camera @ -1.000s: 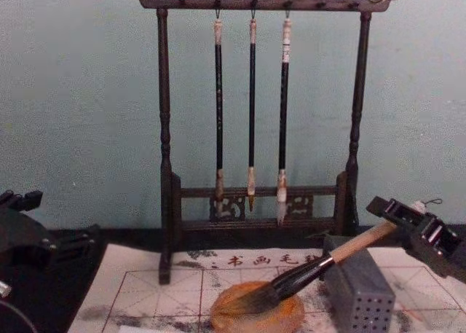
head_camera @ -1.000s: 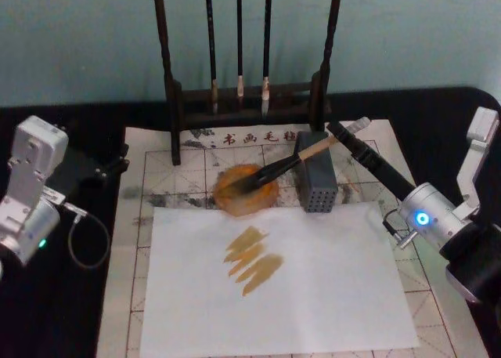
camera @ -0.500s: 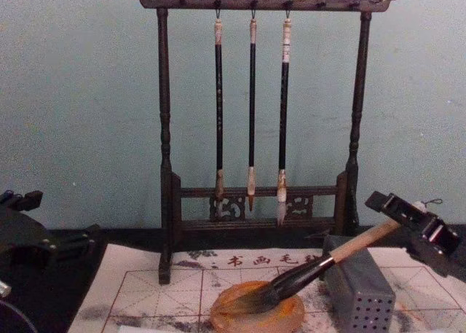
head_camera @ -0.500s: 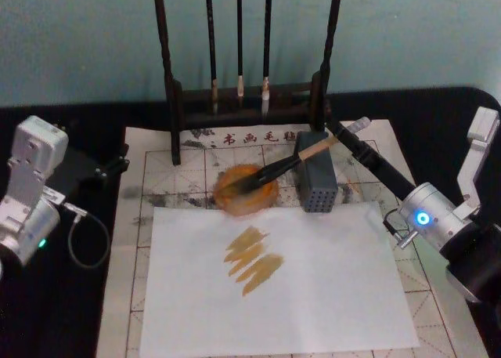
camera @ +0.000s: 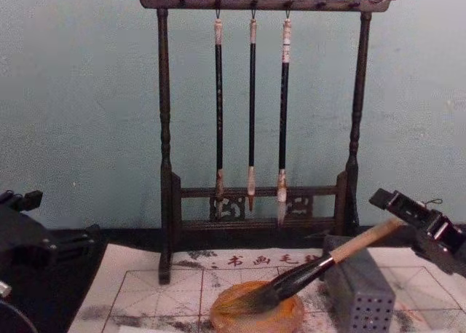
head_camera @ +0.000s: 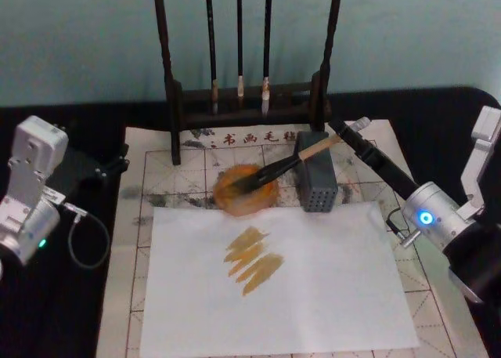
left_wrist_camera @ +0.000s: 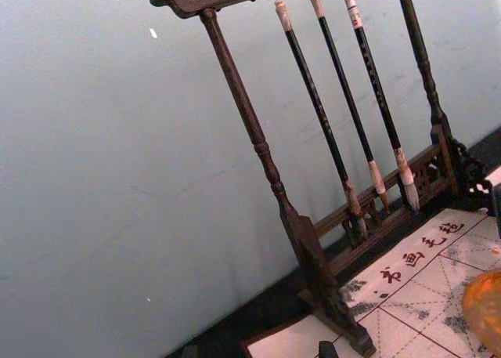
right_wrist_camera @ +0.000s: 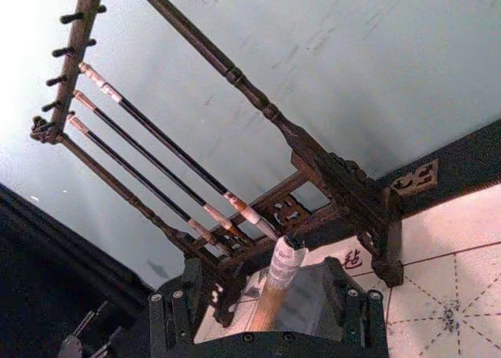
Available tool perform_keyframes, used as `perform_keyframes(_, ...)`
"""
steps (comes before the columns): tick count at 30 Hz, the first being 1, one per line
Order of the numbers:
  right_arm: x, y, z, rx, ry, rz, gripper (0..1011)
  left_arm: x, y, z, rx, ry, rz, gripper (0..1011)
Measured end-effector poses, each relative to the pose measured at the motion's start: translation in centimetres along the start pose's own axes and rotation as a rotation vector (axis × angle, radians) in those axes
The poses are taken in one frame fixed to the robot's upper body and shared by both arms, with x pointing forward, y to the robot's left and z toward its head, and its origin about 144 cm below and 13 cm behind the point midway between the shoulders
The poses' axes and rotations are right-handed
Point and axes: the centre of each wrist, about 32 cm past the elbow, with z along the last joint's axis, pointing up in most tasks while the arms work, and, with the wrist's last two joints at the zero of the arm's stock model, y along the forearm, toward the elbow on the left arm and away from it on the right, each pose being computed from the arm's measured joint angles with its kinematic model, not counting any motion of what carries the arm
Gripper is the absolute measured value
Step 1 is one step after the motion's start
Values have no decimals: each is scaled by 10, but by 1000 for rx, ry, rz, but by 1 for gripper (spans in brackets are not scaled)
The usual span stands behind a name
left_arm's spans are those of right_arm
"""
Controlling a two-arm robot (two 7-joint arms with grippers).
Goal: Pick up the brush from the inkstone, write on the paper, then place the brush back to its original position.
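The brush (head_camera: 274,168) lies slanted, its dark tip in the round orange inkstone (head_camera: 254,203) and its wooden handle propped on a grey block. My right gripper (head_camera: 346,131) is at the handle's far end. In the right wrist view the handle (right_wrist_camera: 275,283) stands between its fingers (right_wrist_camera: 168,315), which are spread apart and not touching it, so the gripper is open. The red-grid paper (head_camera: 129,256) lies under everything; a plain white sheet (head_camera: 329,295) with amber strokes lies on it. My left gripper (head_camera: 121,158) is parked open at the paper's left edge.
A dark wooden rack (head_camera: 243,107) holding three thin hanging brushes stands behind the inkstone. The grey perforated block (head_camera: 317,182) sits just right of the inkstone. Black tabletop surrounds the paper, and a cable loops by the left arm (head_camera: 31,186).
My right gripper has drifted slightly right along the handle's end. The brush, inkstone and left arm have stayed put.
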Motion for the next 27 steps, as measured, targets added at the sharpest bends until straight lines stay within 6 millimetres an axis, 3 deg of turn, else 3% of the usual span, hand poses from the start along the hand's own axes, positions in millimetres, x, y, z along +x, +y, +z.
perform_keyframes(10, -5, -10, 3, -8, -64, -24, 1000, 0, 0, 0, 0, 0, 0, 1001)
perform_keyframes(27, -29, -36, 18, -97, -394, -156, 1000, 0, 0, 0, 0, 0, 0, 1001)
